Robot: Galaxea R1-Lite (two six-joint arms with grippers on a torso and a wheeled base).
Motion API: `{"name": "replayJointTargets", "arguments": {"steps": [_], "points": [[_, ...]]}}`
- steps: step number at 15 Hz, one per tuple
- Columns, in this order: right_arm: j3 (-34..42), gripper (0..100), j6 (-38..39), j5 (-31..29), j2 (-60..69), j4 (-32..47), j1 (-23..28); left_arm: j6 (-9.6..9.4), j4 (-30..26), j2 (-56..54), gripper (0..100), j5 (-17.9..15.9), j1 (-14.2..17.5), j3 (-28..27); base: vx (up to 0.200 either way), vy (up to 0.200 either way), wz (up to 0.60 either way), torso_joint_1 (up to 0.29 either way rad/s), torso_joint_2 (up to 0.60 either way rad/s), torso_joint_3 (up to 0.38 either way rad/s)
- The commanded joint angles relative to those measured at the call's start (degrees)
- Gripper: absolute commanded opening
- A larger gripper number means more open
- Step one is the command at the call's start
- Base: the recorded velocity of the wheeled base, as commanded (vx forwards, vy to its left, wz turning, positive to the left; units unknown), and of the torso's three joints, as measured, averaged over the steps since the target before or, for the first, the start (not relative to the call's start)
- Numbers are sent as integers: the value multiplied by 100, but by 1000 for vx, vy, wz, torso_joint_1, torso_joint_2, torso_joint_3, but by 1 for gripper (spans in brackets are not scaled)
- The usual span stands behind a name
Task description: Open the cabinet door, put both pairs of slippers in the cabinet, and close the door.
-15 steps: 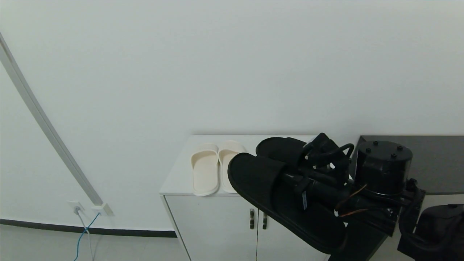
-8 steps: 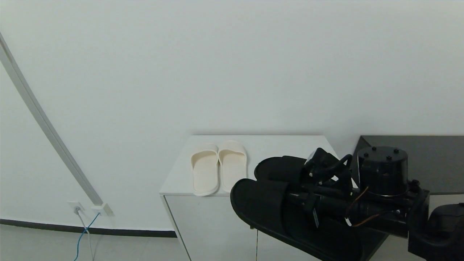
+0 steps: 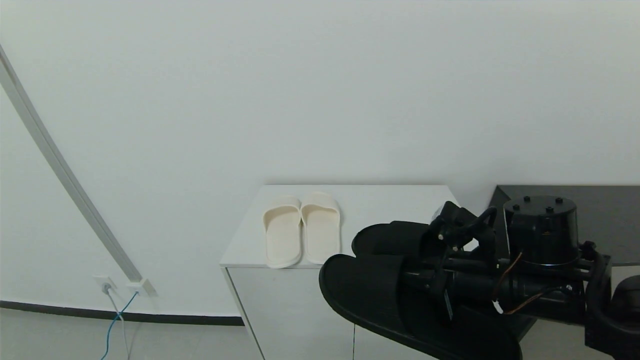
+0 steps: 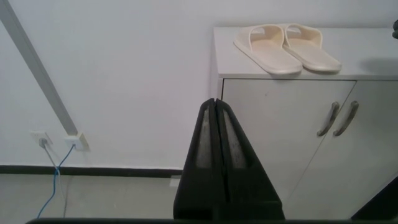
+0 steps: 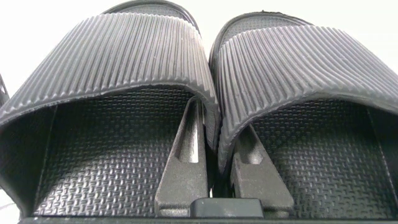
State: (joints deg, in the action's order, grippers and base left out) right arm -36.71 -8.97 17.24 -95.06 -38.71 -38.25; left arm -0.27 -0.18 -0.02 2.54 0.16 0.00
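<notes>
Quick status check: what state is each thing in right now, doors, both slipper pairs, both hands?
Cabinet doors: both shut.
Cream slippers: side by side on the cabinet top.
Black slippers: held together in the air, off the cabinet.
Right hand: shut on the black slippers.
Left hand: shut, empty.

Right arm [image 3: 505, 287] matte black: round joint cap [image 3: 540, 235], screws [image 3: 547, 209] on top, thin orange and white wires [image 3: 511, 265] along forearm.
</notes>
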Motion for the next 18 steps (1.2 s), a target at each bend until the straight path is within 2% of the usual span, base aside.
{"name": "replayJointTargets", "arguments": {"steps": [1,4,16,18], "points": [[14,0,1,16,23,3,-7,9,1,2,0,1,2,0,-200,0,0,17,2,2],[120,0,1,16,32,-32,-7,0,1,2,0,1,2,0,-200,0,0,-7,-2,5],[647,0,1,8,269,-111,-86,-8,1,2,0,1,2,0,0,0,0,0,0,0],[709,0,-96,-1,163,-348,-103,0,1,2,0,19,2,0,0,0,0,0,0,0]]}}
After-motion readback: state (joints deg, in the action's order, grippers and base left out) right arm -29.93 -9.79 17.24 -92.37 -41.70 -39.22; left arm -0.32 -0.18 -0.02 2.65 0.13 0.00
